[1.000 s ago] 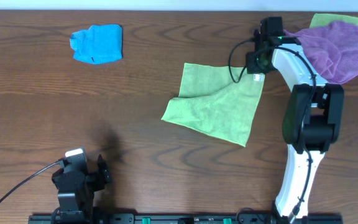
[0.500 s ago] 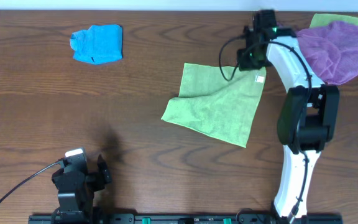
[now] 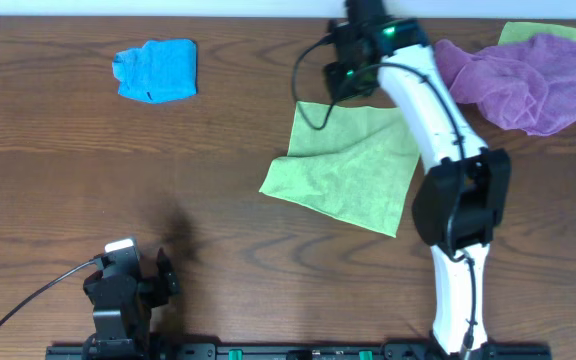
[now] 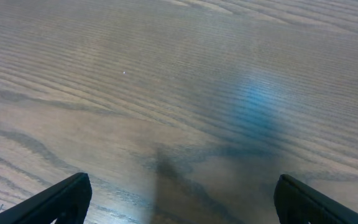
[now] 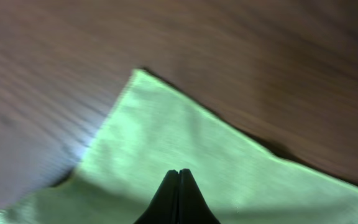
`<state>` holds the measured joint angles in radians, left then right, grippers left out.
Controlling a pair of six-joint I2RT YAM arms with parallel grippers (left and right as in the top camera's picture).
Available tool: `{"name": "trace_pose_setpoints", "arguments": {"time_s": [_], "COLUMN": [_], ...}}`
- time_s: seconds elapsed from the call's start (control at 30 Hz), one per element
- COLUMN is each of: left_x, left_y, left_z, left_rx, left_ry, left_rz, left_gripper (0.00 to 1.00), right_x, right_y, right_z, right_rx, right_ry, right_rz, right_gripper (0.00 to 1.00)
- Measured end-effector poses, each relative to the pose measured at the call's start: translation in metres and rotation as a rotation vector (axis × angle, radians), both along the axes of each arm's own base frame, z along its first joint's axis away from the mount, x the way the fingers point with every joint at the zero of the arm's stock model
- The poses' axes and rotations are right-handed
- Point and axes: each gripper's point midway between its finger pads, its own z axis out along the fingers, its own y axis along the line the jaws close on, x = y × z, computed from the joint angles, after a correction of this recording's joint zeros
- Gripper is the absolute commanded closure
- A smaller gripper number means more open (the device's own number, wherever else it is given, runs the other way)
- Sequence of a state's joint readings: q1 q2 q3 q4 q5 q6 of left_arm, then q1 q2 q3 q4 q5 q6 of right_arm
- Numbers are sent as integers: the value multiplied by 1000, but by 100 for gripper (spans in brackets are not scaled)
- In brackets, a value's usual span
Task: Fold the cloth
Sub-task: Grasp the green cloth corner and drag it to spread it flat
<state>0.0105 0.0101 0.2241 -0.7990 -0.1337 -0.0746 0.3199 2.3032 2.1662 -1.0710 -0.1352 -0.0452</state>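
Right wrist view: your right claw (image 5: 178,188) is pinched fully together, nothing between its tips, above the green cloth (image 5: 185,149) near a corner. Overhead, that arm stretches far across the surface (image 3: 218,200), where the cloth lies right of centre. Your left claw (image 4: 179,202) gapes wide over bare wood.

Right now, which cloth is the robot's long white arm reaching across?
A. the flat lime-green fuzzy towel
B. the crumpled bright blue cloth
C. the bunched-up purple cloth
A: in the right wrist view the right gripper, fingers shut, points down at the flat lime-green fuzzy towel, and from overhead the white arm crosses that towel's right side.
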Motion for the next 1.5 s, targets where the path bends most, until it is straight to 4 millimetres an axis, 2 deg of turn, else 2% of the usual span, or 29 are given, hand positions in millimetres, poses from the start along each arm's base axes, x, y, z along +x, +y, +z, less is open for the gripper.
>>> {"name": "trace_pose_setpoints", "arguments": {"time_s": [0.13,0.2,0.4,0.5,0.9,1.17,1.5], "left_x": [0,0,0,0,0,0,0], "left_y": [0,0,0,0,0,0,0], "left_z": [0,0,0,0,0,0,0], "left_rx": [0,0,0,0,0,0,0], "left_ry": [0,0,0,0,0,0,0], "left_rz": [0,0,0,0,0,0,0], "left_gripper": [5,5,5,5,5,5,5], "right_x": [-8,-9,-12,-17,-17,-16,-14], "right_y": [24,24,20,22,26,30,40], "right_z": [-11,-20,-67,-81,-83,-104,-107], "right_rx": [6,3,-25,-16,3,0,44], "right_ry": [12,30,118,153,159,170,170], "right_rz": [51,51,46,51,59,64,80], "right_gripper": [99,99,99,99,99,99,99]}}
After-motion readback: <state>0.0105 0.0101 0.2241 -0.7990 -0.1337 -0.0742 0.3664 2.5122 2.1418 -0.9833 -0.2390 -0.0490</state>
